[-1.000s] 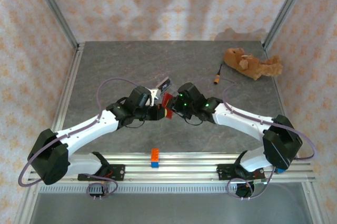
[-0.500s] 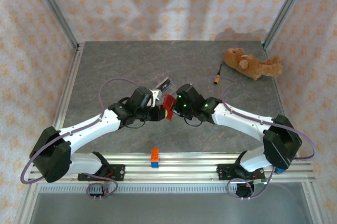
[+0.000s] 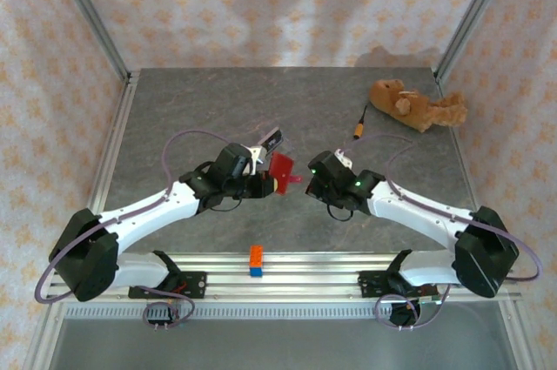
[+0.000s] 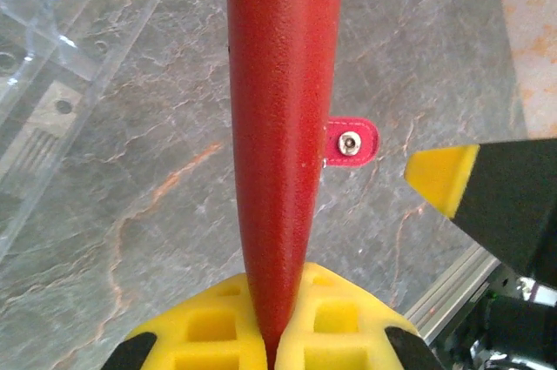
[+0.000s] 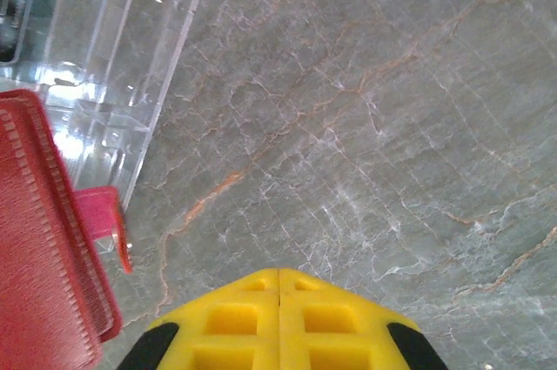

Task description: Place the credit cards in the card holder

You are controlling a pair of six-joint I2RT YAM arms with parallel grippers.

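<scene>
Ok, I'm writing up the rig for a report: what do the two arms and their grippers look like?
The left arm and right arm have white links with black joint housings and looping mauve cables. The left gripper and right gripper have yellow pads with square recesses, on black bodies.

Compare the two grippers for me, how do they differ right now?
The left gripper is shut on the red card holder; the right gripper is shut on nothing, pads pressed together. The left touches the holder; the right sits apart beside it. Both have yellow pads.
</scene>
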